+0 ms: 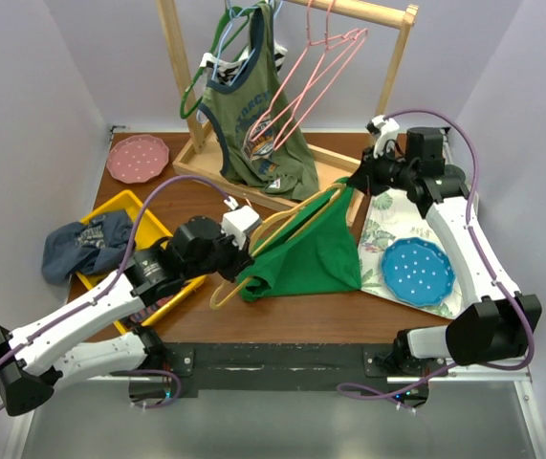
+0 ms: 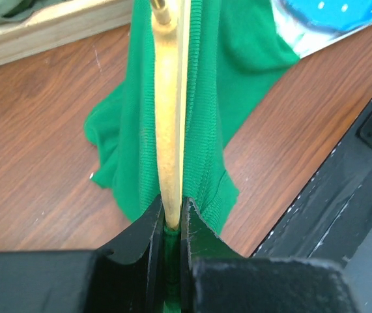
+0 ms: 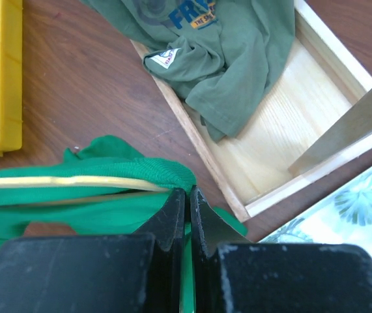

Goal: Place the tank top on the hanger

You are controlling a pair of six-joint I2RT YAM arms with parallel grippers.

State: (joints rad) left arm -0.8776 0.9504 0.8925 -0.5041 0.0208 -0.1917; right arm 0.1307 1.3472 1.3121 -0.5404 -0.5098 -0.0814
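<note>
Fabric of the plain bright-green sleeveless tank top (image 1: 316, 253) lies stretched across the middle of the brown wooden table (image 1: 301, 320), with the thin yellow-orange triangular hanger (image 2: 166, 130) running along it. The left gripper (image 2: 171, 208) has its jaws pinched nearly together on the hanger's bar and the green cloth at the near-left end. The right gripper (image 3: 187, 195) is clamped tight on the top's far-right edge, possibly catching the hanger's tip too, just beside a pale wooden rack base (image 3: 283, 130) holding an olive-green printed top (image 3: 238, 59).

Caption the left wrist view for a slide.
Left gripper clamps the yellow hanger and green tank top, fabric draped on the wooden table.
</note>
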